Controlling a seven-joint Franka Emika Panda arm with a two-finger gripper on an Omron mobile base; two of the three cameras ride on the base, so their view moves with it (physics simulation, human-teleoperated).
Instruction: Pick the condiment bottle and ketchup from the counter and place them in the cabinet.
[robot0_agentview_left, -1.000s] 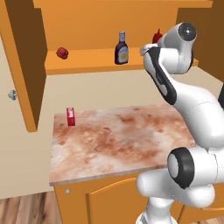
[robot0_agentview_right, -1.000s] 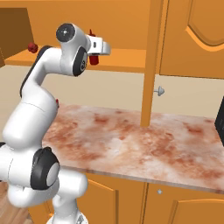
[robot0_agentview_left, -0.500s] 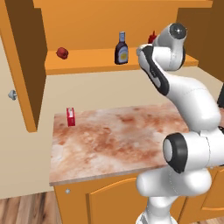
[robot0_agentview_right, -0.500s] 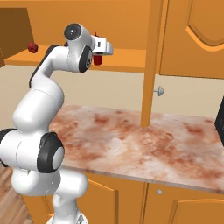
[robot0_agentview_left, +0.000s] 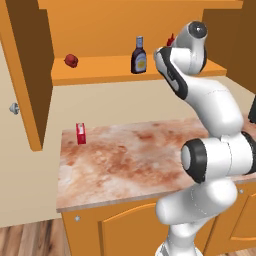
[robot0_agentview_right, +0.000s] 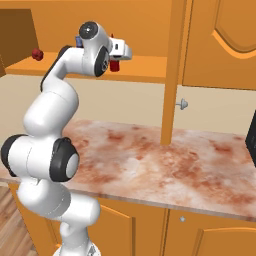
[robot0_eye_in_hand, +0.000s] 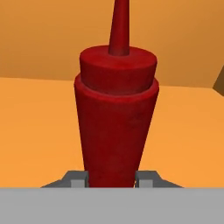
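My gripper (robot0_eye_in_hand: 111, 180) is shut on the ketchup (robot0_eye_in_hand: 116, 122), a slim all-red squeeze bottle with a pointed nozzle that stands upright between the fingers. In the right base view the gripper (robot0_agentview_right: 117, 60) holds the ketchup (robot0_agentview_right: 114, 65) low over the cabinet (robot0_agentview_right: 145, 70) shelf; whether its base touches the shelf I cannot tell. From the left base, just the red tip of the ketchup (robot0_agentview_left: 171, 40) peeks out behind the arm. The condiment bottle (robot0_agentview_left: 138, 55), dark with a grey cap and yellowish label, stands upright on the cabinet (robot0_agentview_left: 100, 76) shelf, left of the arm. The counter (robot0_agentview_left: 130, 160) lies below.
A small round red object (robot0_agentview_left: 71, 60) sits at the left of the shelf. A red-and-white carton (robot0_agentview_left: 80, 133) stands at the counter's back left. The open cabinet door (robot0_agentview_right: 172, 75) with its metal knob (robot0_agentview_right: 183, 104) hangs right of the gripper. A dark appliance (robot0_agentview_right: 251, 135) is at the far right.
The arm has straightened up and carried the ketchup slightly deeper over the cabinet shelf. The grip on the bottle is unchanged. The condiment bottle has not moved.
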